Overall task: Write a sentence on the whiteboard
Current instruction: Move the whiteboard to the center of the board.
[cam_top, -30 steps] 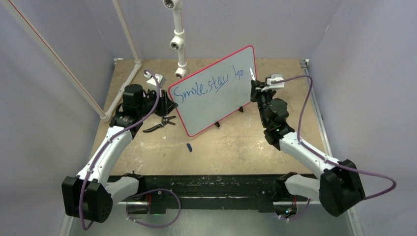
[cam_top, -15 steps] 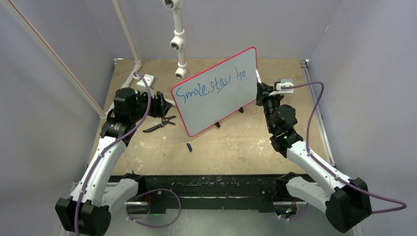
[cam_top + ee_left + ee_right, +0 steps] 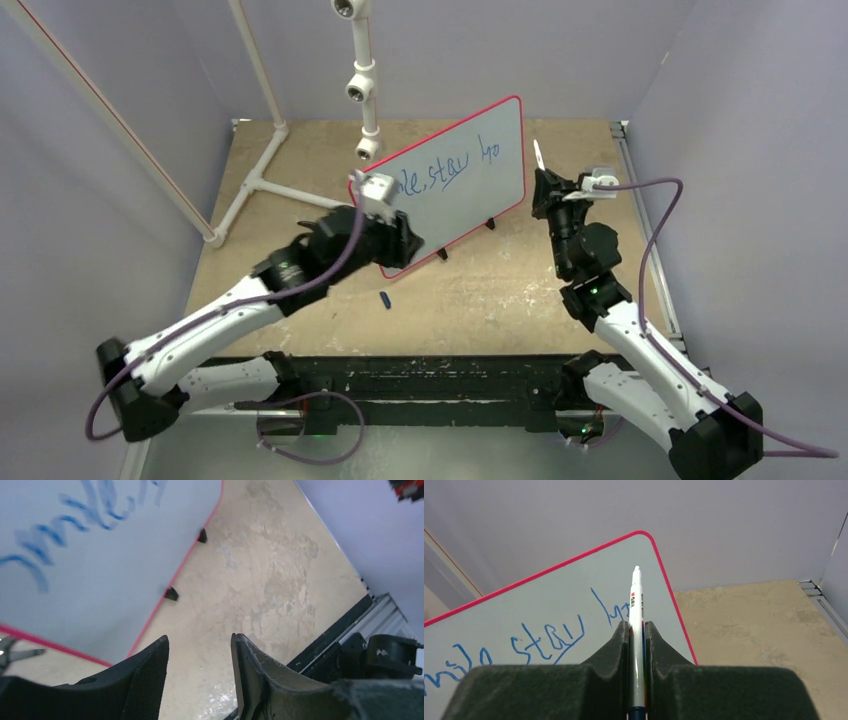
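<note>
Two sets of jaws to cover, so starting with the right jaws: they're clamped tight on a marker, white barrel pinched between both fingers, tip sticking out past them and pointing up. From the top view the tip sits just beside the right-hand edge of the whiteboard, up near its top right corner. It looks off the surface rather than on it, tho from the wrist view I honestly can't tell if there's contact.

Left jaws are roughly half open with nothing between them, just bare table showing through the gap. They hang over the whiteboard's lower left end, and the left arm covers the start of the writing in the top view. In the left wrist view the board's red lower edge runs diagonally right beside the fingers, with two of its little black feet on the table.

Whiteboard itself stands tilted back on those feet around the middle of the table, a bit toward the far edge, long side running from near-left up toward far-right. The sentence is blue handwriting along the upper part: "Smile" (blurry, left wrist view), then "stay" underlined, then a couple of letters like "ha" close to the right edge.

Further out: a small dark blue cap lies on the table just in front of the board's near corner, and a white pipe frame runs along the far-left part of the table
</note>
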Motion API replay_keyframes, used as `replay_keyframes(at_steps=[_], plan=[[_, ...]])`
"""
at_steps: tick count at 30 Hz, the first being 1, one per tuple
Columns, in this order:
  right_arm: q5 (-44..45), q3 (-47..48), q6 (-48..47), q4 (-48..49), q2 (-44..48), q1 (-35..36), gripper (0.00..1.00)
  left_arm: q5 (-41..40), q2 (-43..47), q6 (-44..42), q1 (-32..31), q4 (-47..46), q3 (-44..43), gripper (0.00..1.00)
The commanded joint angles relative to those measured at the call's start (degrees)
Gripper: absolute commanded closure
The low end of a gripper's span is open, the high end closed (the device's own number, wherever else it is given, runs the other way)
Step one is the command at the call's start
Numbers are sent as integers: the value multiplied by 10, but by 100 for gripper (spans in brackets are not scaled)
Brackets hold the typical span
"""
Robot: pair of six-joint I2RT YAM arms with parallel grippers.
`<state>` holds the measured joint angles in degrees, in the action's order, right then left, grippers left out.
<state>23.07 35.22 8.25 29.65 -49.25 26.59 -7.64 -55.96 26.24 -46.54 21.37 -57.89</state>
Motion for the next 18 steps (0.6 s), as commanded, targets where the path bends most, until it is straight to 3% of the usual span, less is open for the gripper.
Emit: replay_keyframes(at_steps=[1, 9, 18], plan=[[24, 7, 9, -20, 25, 0, 100, -143, -109, 75, -120, -47, -32, 52], [19, 4, 12, -36, 55, 0, 100, -223, -244, 185, -157, -201, 46, 50], [13, 1, 16, -35, 63, 0, 100, -287, -413, 208, -157, -272, 19, 46]])
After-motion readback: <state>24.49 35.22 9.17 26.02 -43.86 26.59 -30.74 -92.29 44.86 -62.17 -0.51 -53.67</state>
